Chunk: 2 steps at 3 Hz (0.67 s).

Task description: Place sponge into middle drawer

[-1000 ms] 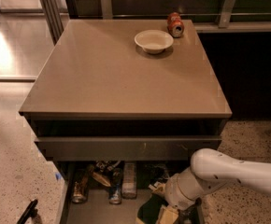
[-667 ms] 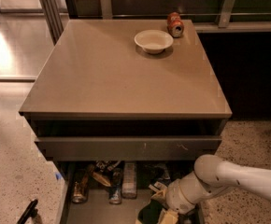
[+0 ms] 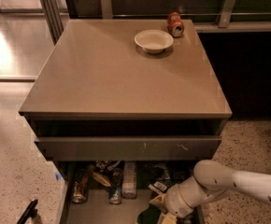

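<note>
One tan-topped cabinet [image 3: 117, 78] fills most of the view, standing on a speckled floor. From the right edge the robot's white arm [image 3: 238, 183] reaches low across the cabinet's front. Under the top, a drawer with a long scratched grey front panel [image 3: 126, 148] stands slightly out. Beneath it the middle drawer [image 3: 98, 210] is pulled open, its smooth grey floor bare near the front left and its back crowded with cans, bottles and wrappers. A clear plastic bottle [image 3: 129, 181] lies lengthwise there, with a dark can [image 3: 79, 190] to its left. On the cabinet top, towards the far right, sits a cream bowl [image 3: 153, 40], and just behind it a red drinks can [image 3: 175, 24] lies tipped on its side. The sponge [image 3: 149, 214], dark green face showing with a yellow edge above, is low over the drawer's front right part, right against the gripper [image 3: 167, 216]. Cut by the bottom edge, the gripper hangs inside that same corner; whether it clasps the sponge or not, I cannot tell.
</note>
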### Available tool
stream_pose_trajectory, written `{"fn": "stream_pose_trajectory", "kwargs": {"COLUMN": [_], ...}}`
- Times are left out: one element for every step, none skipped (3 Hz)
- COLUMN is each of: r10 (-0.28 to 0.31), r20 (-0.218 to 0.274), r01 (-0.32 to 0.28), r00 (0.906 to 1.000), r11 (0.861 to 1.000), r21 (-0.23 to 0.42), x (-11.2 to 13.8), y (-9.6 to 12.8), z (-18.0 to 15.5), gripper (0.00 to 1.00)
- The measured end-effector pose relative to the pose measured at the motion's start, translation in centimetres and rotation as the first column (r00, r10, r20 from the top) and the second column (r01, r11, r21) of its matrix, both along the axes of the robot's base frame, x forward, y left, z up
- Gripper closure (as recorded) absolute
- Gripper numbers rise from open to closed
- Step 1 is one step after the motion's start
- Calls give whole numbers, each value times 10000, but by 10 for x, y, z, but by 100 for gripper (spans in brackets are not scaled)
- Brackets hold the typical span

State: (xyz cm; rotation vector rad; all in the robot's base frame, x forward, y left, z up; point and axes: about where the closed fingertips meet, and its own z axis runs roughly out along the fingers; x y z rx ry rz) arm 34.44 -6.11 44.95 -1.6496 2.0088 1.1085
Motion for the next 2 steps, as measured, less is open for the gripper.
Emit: {"fn": "stream_pose_trajectory", "kwargs": {"r10": [-58, -611], "r20": [26, 355], "r01": [59, 647], "r00": [10000, 9975], "r11": [9993, 9917], "r21": [-365, -1112], "x": [-2, -2], "y": [1, 0], "z": [-3, -16], "gripper": [100, 100]}}
